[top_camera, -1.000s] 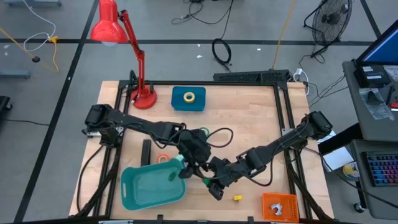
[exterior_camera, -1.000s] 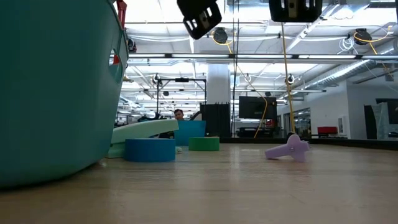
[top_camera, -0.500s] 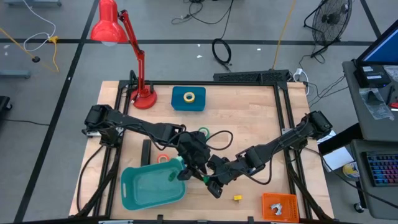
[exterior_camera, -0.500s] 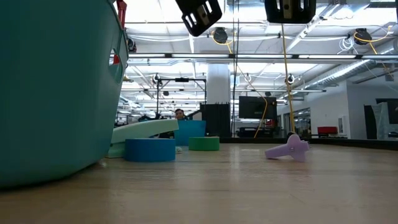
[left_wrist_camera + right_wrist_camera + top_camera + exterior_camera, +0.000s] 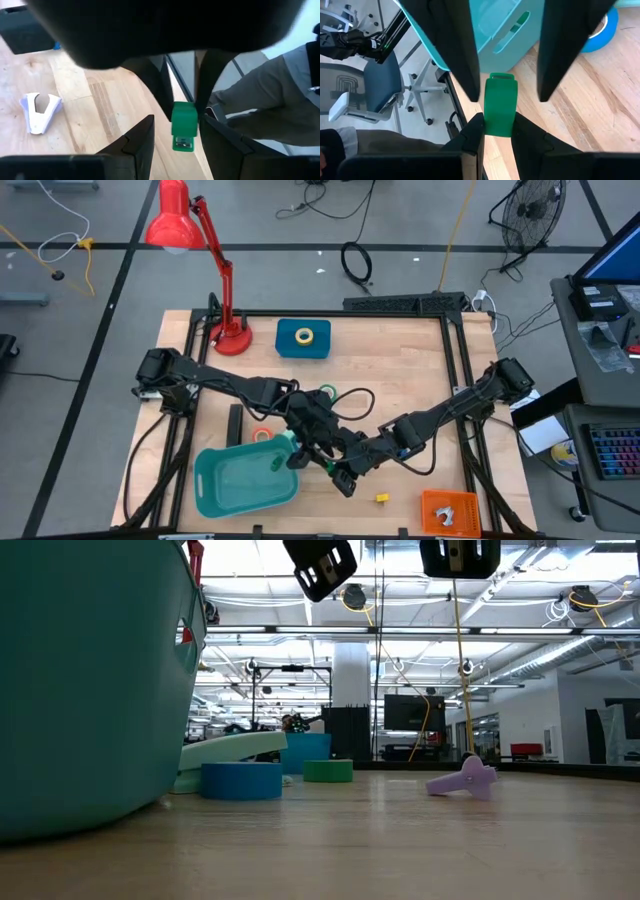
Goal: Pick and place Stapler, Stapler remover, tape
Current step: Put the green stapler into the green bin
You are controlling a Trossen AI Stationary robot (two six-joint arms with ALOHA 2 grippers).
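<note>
You have a pale wood table (image 5: 400,380) with a black frame, grey floor around it. Right of the teal bin (image 5: 245,480), both grippers meet above the boards: the left gripper (image 5: 176,131) is part open and the right gripper (image 5: 499,120) pinches one small green block (image 5: 499,105). The mint green stapler (image 5: 235,424) lies just behind the bin, the blue tape (image 5: 241,780) beside it. Bare boards stretch beyond the white staple remover (image 5: 40,106).

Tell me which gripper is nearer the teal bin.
Left. The left gripper hangs right at the teal bin, beside its rim, with its jaws part open. The right gripper sits just past it, on the side away from the bin.
</note>
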